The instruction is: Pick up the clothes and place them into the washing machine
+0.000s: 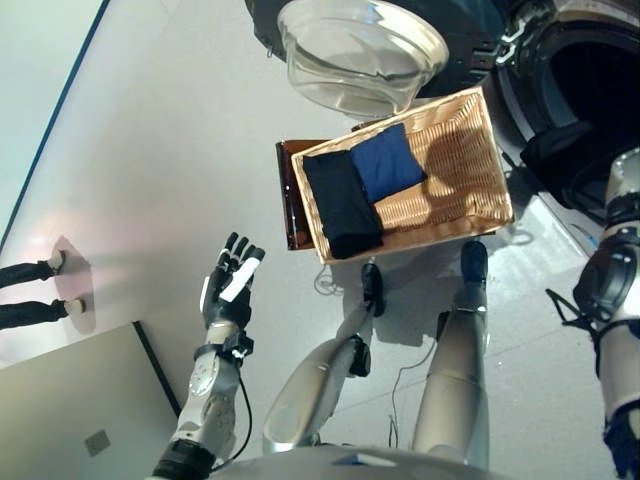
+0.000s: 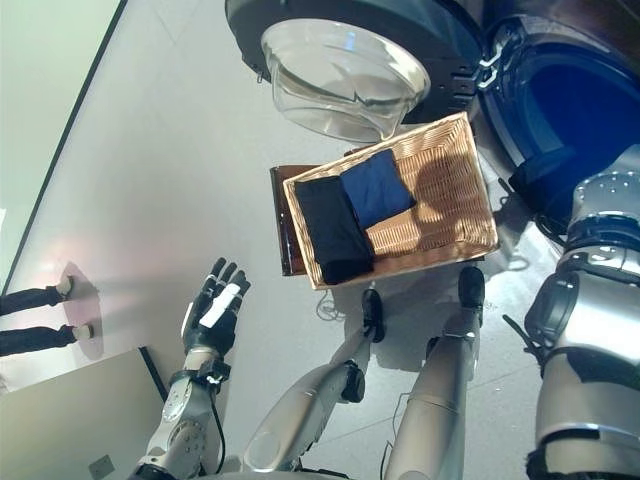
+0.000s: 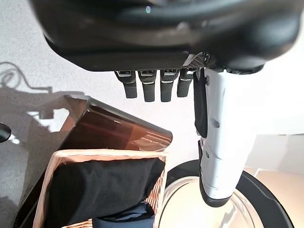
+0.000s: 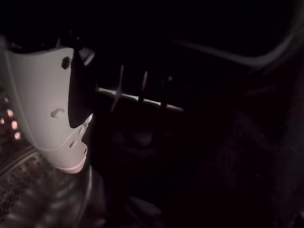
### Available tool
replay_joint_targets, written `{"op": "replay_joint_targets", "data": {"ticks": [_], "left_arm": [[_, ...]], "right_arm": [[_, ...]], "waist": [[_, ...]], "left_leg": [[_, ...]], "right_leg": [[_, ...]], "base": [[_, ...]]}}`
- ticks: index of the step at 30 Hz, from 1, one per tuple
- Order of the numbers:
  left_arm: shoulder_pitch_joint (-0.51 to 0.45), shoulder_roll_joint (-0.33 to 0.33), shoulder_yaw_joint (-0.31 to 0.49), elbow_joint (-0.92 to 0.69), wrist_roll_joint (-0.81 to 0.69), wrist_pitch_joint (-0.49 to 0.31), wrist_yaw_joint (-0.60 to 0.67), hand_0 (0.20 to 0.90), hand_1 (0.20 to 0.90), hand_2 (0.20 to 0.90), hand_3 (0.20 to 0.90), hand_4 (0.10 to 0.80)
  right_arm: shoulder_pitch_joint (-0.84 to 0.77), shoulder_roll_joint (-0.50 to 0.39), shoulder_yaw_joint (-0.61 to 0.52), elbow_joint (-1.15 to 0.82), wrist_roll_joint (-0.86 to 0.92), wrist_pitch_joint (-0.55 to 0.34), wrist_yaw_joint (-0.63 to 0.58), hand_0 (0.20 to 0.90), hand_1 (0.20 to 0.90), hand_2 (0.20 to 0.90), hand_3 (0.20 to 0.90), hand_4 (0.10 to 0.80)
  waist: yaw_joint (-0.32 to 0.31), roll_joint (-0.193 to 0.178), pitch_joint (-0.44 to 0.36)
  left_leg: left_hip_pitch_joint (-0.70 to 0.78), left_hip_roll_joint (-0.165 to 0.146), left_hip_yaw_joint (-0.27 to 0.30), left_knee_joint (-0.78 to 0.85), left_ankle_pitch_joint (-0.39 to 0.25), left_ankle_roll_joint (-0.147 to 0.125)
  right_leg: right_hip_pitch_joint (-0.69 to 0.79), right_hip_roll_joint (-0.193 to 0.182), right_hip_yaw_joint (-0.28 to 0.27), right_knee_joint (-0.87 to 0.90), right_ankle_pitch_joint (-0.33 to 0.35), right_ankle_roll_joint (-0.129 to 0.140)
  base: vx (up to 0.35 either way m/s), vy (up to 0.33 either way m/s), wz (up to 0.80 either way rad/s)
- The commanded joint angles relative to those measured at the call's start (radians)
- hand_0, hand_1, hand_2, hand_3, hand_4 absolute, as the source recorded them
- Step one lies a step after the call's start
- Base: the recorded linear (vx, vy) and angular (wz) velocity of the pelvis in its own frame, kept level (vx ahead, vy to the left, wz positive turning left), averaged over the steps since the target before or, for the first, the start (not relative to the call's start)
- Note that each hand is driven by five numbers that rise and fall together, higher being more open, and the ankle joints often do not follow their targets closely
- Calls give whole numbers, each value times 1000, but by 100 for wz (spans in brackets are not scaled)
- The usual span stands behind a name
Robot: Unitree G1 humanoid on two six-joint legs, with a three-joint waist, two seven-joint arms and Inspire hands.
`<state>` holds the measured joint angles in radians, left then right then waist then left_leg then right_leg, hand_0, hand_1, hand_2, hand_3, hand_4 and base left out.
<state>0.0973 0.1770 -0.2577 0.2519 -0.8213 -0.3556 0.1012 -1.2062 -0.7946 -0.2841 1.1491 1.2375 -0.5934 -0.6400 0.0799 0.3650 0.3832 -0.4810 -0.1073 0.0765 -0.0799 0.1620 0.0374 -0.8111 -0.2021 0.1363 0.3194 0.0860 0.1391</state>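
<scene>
A wicker basket point(image 1: 470, 140) rests on a low dark brown box point(image 1: 292, 200) in front of the washing machine point(image 2: 560, 90). A folded black garment point(image 1: 342, 203) and a folded blue garment point(image 1: 388, 163) lie in the basket's left half. My left hand point(image 1: 228, 285) is open and empty, held over the floor left of the basket; in the left wrist view point(image 3: 213, 142) it points toward the box and basket. My right arm point(image 2: 590, 270) reaches into the machine's drum, where dark cloth point(image 2: 545, 185) lies at the opening. My right hand point(image 4: 52, 109) is inside the dark drum.
The machine's round door point(image 1: 360, 55) with its glass bowl hangs open just behind the basket. A person's legs point(image 1: 30, 290) stand at the far left. A grey flat panel point(image 1: 70, 410) lies on the floor at the lower left.
</scene>
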Motion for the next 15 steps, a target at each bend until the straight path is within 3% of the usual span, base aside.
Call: {"op": "replay_joint_targets", "data": {"ticks": [1,3,4,5,6,15], "left_arm": [[40,66,-1,-48,-14,-84,14,900,900,900,900,800],[39,64,-1,-44,-12,-82,15,900,900,900,900,800],[38,64,-3,-46,-11,-82,14,900,900,900,900,800],[39,64,-2,-47,-11,-81,14,900,900,900,900,800],[37,68,1,-45,-7,-81,17,900,900,900,900,800],[42,83,26,-65,24,-86,36,900,900,900,900,800]], "right_arm": [[-263,-299,224,-247,-116,-121,-9,200,200,200,200,300],[-251,-296,227,-205,-133,-83,-20,200,200,200,200,300],[-254,-295,235,-184,-139,-60,-21,400,400,400,400,443],[-257,-296,236,-182,-139,-56,-20,831,831,831,831,751],[-257,-305,254,-142,-165,-20,-31,900,900,900,900,800],[-421,-330,566,127,-497,312,-109,900,900,900,900,800]], "waist": [[-20,56,-63],[-21,52,-62],[-19,52,-59],[-19,52,-60],[-18,47,-61],[-13,33,-40]], "left_leg": [[69,48,12,-7,-67,-132],[73,48,14,-7,-74,-131],[68,51,17,-7,-67,-131],[68,51,17,-7,-67,-131],[73,49,17,-7,-75,-131],[62,55,27,-7,-65,-126]], "right_leg": [[119,46,-10,-85,-87,-48],[122,45,-12,-81,-99,-48],[116,47,-12,-81,-88,-50],[115,48,-11,-81,-88,-50],[120,45,-12,-80,-99,-49],[108,50,-15,-81,-74,-52]], "base": [[0,0,0],[20,0,0],[0,0,0],[0,0,0],[0,0,0],[-14,-5,0]]}}
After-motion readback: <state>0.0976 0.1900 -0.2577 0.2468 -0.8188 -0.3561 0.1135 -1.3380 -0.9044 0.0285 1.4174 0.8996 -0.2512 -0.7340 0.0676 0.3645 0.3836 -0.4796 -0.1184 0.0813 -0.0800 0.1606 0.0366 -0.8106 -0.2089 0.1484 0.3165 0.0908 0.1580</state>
